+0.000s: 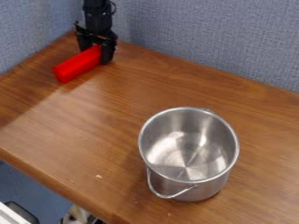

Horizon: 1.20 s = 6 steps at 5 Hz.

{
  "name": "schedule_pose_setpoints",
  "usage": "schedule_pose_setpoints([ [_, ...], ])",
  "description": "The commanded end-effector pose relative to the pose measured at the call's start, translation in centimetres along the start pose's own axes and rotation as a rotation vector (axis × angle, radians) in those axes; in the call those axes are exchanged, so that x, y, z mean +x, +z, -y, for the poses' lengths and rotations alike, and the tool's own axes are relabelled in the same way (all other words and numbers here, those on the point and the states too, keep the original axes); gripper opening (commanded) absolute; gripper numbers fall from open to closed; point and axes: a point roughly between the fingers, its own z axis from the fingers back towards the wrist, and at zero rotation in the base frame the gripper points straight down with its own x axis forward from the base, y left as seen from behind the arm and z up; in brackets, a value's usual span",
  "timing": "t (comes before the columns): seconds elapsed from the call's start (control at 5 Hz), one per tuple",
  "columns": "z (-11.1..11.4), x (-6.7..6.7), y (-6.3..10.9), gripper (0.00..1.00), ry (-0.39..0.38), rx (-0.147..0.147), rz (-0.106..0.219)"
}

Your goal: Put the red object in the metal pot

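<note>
Block [79,65] is lying flat at far left, long axis running near-left to far-right; gripper [96,54] is closed on its far end, pot [188,153] well apart.

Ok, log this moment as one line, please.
gripper: closed, down at red object's far end | red object: on table, gripped | metal pot: empty
</note>
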Motion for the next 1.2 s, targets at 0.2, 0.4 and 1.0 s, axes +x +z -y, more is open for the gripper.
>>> schedule_pose_setpoints([
  [0.2,0.2,-0.1,-0.1,0.0,-0.013,0.022,-0.013],
  [0.4,0.3,-0.6,-0.1,0.0,0.005,0.027,-0.021],
  [1.0,2.2,-1.2,2.1,0.0,0.076,0.035,-0.039],
])
